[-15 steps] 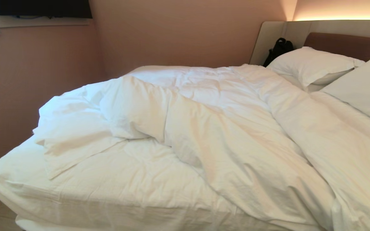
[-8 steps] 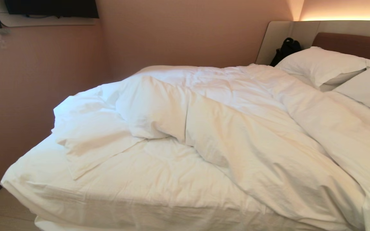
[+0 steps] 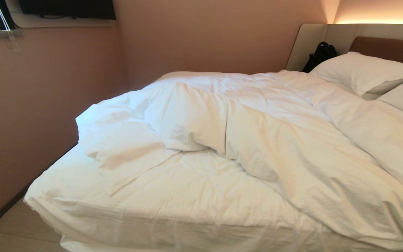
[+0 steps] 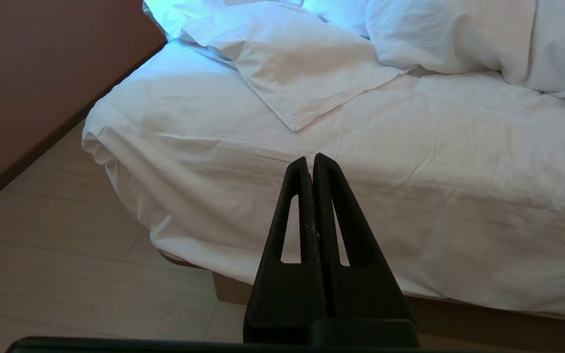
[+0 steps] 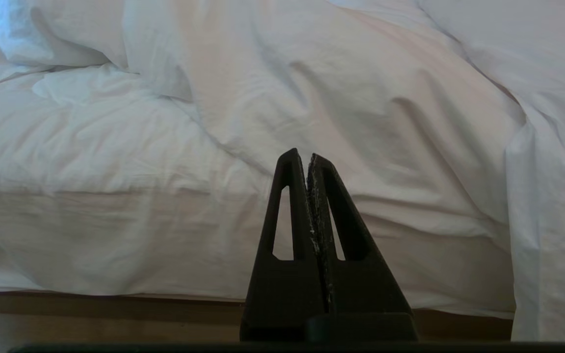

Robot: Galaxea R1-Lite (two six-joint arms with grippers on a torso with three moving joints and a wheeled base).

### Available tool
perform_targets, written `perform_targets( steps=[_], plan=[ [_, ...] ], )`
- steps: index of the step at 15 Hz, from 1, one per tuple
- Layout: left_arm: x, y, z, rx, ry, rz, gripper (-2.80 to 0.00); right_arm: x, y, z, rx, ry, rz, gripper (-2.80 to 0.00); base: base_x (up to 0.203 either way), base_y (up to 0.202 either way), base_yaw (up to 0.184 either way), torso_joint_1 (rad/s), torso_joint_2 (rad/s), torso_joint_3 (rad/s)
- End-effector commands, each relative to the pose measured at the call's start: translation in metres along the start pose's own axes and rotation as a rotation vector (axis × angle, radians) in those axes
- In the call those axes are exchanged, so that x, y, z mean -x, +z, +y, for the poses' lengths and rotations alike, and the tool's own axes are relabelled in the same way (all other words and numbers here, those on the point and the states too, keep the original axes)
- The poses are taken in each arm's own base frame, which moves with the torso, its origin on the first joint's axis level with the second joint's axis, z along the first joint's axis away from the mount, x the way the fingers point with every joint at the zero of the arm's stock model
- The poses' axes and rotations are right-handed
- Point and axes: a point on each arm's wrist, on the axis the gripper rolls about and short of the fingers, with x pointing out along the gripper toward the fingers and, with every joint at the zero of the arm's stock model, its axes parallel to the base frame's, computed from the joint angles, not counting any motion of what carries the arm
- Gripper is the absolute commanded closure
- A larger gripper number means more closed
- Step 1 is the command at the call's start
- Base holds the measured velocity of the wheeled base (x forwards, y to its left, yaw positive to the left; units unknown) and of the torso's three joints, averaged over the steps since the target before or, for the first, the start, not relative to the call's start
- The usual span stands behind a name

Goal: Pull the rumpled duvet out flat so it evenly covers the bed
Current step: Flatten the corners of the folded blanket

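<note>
From the head view, the duvet [image 3: 275, 133] lies bunched in a thick diagonal ridge across the bed [image 3: 173, 210], heaped toward the pillows [image 3: 362, 71] and the far wall, while the near left corner of the bed shows only bare mattress sheet [image 3: 82, 199]. A flat, loose flap of the duvet points toward that bare corner. No arm appears in this view, so the work looks to be at its opening step: approach, with nothing yet grasped. A dark bag [image 3: 320, 56] sits beside the far pillow, against the headboard; the right end of the bed is cut off.

In the left wrist view, the left claw [image 4: 310, 162] is pressed together and empty, hanging off the bed's near edge, with the duvet's flap [image 4: 302, 68] well beyond it. The next move probably calls for the claw to spread, reach to that flap's edge, pinch it and draw it toward the bare corner.

In the right wrist view, the right claw [image 5: 302, 158] is likewise pressed together and holds nothing, facing the side of the bed where the duvet drapes over the edge. How far the duvet hangs down there cannot be seen.
</note>
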Motion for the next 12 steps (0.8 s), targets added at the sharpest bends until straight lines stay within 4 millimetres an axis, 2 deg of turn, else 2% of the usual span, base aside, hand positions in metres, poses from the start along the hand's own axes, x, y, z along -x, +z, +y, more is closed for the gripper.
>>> perform_targets(
  steps=[1,12],
  plan=[
    [-0.0001,0.0001,0.0000,0.000,0.001,0.000,0.00,0.0000,0.0000,0.0000,0.000,0.000,-0.001,0.00,0.000,0.000,0.000,0.000,0.00,0.000],
    [-0.0001,0.0002,0.0000,0.008,0.001,-0.001,0.00,0.0000,0.0000,0.0000,0.000,0.000,0.000,0.00,0.000,0.000,0.000,0.000,0.00,0.000]
  ],
)
